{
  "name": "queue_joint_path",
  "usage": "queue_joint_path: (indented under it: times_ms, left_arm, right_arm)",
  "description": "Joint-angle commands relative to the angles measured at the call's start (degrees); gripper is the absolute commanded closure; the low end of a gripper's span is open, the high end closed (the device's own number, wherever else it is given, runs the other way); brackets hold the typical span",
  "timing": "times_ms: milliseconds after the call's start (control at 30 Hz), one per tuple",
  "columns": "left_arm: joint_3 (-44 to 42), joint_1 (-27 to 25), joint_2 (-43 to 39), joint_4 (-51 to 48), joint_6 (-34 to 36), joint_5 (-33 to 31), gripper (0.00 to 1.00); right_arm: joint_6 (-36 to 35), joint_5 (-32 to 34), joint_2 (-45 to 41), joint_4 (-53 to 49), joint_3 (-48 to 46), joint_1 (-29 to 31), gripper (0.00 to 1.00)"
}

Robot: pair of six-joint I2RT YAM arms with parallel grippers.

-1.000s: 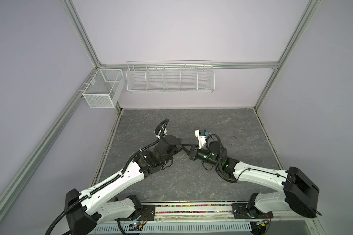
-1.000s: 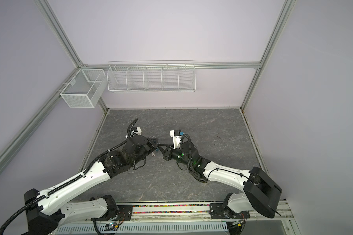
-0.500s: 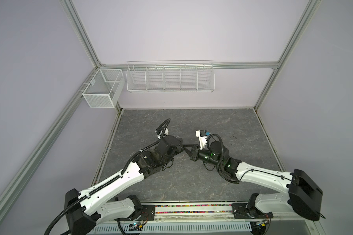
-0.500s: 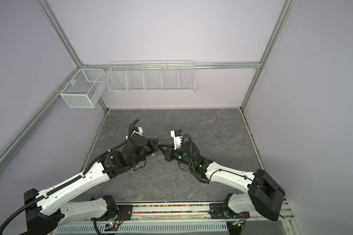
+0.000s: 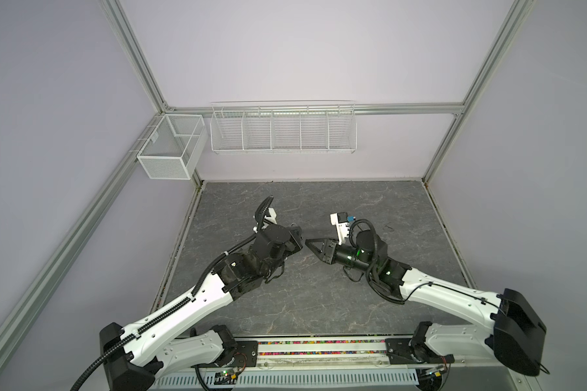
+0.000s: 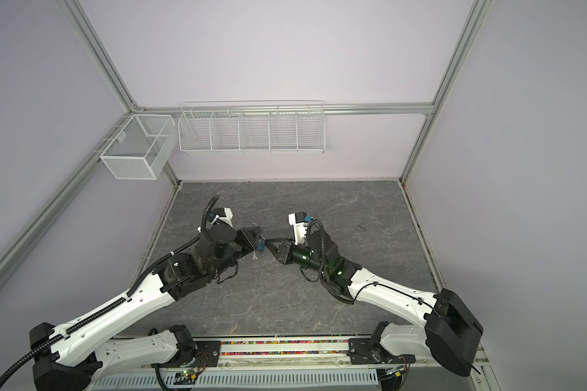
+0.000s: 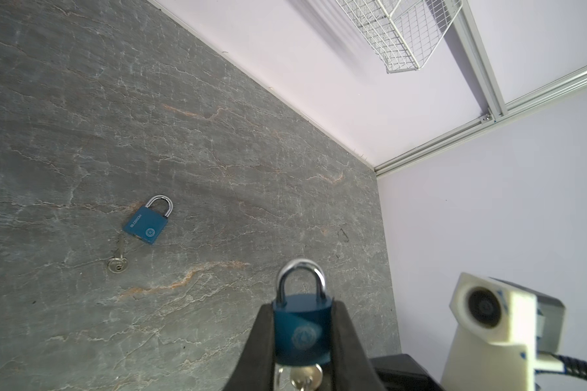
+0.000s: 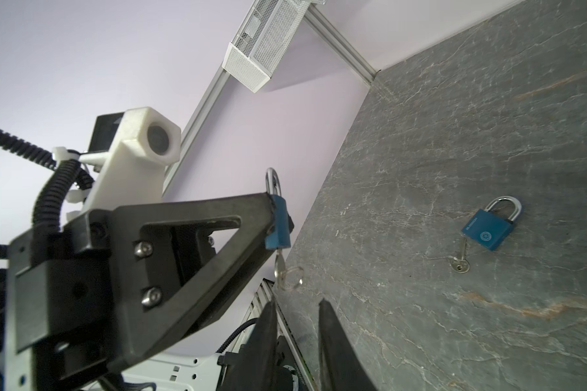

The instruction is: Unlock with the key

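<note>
Matt blue painted body and mirror-bright chromed shackle on the padlock (image 7: 302, 333); duller silvery metal on its key (image 7: 306, 375). Same paint and chrome on the second padlock (image 7: 145, 224). Matt black, faintly grainy plastic on the left gripper (image 7: 302, 308). Stone-look tabletop (image 7: 217, 152), veined, low sheen. White-coated wire basket (image 7: 397, 34).

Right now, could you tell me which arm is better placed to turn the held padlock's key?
Probably right: the right gripper is open, facing the key; the left gripper is shut on the padlock.
</note>
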Motion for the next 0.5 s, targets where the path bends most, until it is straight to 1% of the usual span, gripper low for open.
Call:
queue_joint_path:
  times_ms: [0, 100, 300, 467]
  left_arm:
    - [-0.9, 0.2, -1.1, 2.1, 0.4, 0.1, 1.0]
    - [-0.8, 0.1, -1.0, 1.8, 0.1, -0.3, 1.0]
    - [-0.8, 0.2, -0.6, 2.6, 0.1, -0.2, 1.0]
    - [-0.6, 0.2, -0.1, 2.7, 0.1, -0.2, 1.0]
  right_arm:
    - [4.8, -3.0, 1.3, 3.2, 2.8, -0.3, 0.74]
    - [5.2, -2.7, 2.1, 1.4, 4.1, -0.3, 0.74]
    - [5.7, -1.9, 3.2, 1.2, 4.9, -0.4, 0.75]
    - [4.5, -0.5, 3.3, -1.3, 5.4, -0.4, 0.79]
